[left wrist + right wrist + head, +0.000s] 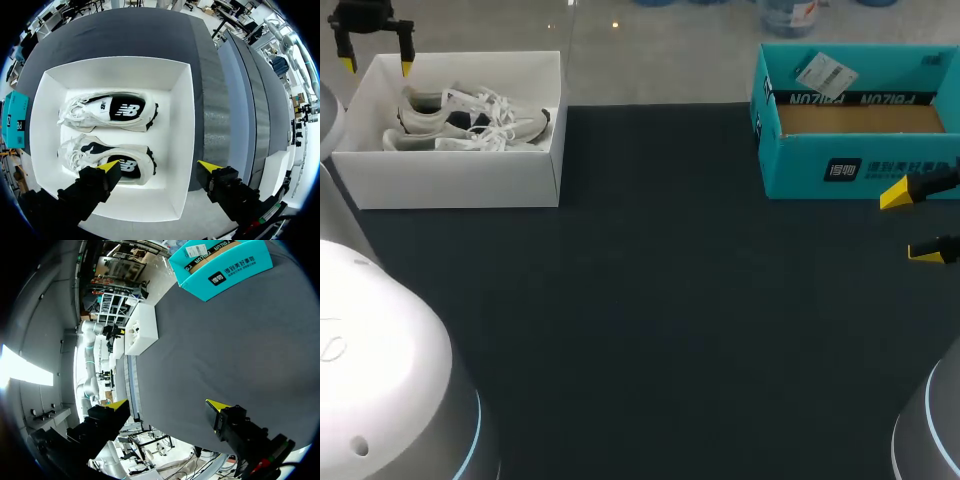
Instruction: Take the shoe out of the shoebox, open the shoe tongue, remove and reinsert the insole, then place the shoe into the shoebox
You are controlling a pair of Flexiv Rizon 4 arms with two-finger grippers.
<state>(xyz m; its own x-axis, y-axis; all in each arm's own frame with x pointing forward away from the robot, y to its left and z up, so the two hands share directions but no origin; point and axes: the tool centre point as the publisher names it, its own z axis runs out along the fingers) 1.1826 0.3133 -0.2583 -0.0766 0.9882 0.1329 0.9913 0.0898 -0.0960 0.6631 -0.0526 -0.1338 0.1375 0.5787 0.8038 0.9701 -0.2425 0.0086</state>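
Observation:
Two white sneakers with dark insoles lie side by side in an open white shoebox (450, 180) at the table's far left. In the left wrist view they are the farther shoe (107, 111) and the nearer shoe (112, 156), inside the box (179, 125). My left gripper (377, 66) hangs open above the box's far left corner and holds nothing. Seen from its own wrist, the left gripper (159, 166) has one finger over the nearer shoe's heel and the other beyond the box wall. My right gripper (910, 225) stands open and empty at the table's right edge.
A teal cardboard box (840, 165) with a brown floor stands open at the far right, just beyond the right gripper (168, 405), and shows as the teal box (225, 270) in the right wrist view. Dark table cloth (660, 300) spreads between the two boxes.

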